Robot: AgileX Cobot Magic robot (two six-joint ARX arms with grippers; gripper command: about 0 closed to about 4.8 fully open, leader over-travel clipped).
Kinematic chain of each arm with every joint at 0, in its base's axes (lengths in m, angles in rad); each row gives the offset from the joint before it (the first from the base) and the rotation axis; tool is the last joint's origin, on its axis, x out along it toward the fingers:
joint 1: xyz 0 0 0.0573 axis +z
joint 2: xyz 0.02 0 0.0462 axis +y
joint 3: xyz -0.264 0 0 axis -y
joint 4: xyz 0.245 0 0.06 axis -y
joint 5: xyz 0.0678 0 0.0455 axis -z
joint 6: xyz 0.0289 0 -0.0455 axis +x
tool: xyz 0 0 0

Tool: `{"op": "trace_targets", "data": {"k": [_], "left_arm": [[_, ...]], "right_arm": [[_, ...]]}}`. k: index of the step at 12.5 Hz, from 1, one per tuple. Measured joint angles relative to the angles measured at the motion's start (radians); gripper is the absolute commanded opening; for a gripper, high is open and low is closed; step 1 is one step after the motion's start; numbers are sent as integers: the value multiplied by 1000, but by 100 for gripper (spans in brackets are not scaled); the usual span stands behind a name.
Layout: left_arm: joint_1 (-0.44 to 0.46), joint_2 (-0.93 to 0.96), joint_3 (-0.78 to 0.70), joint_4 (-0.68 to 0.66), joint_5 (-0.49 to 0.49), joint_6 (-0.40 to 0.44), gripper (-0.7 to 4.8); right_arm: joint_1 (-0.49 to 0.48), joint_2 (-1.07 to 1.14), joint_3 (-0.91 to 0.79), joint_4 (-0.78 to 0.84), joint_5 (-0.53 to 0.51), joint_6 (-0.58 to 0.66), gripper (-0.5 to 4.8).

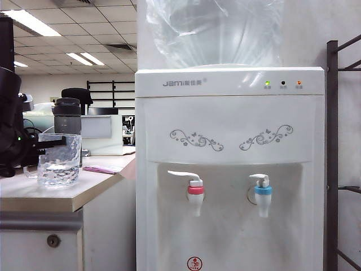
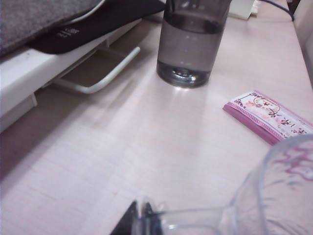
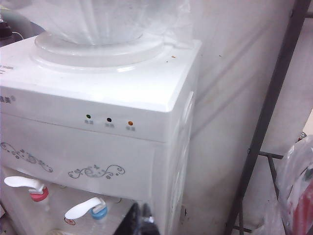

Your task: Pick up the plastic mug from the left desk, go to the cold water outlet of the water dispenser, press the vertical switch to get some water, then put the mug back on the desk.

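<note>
The mug stands upright on the left desk, near its front edge, just in front of the grey bottle; I can't say whether the two touch. In the left wrist view the mug's clear handle runs straight into my left tool; the tool is closed on that handle, so I judge the pickup is in hand, though I can't tell whether the base has left the desk. A pink packet lies on the desk beyond the mug's rim. The water dispenser stands just right of the desk; its blue tap is the farther of the two, past the red tap, so the mug must travel rightward across the red one, kept upright. The left arm is clearly the nearer. My right tool hangs high beside the dispenser's front, only its dark tip showing; it is fully shut.
</note>
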Motion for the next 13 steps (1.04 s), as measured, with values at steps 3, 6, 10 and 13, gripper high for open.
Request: {"op": "trace_targets", "data": {"k": [3,6,10,13], "left_arm": [[0,0,0,-37,0,-10,3],[0,0,0,-38,0,-7,41],[-1,0,1,-43,-19,19,216],[-22,-55,-61,-28,-80,19,214]], "right_arm": [[0,0,0,0,0,0,-1],[0,0,0,0,0,0,-1],[0,0,0,0,0,0,-1],[0,0,0,0,0,0,-1]]}}
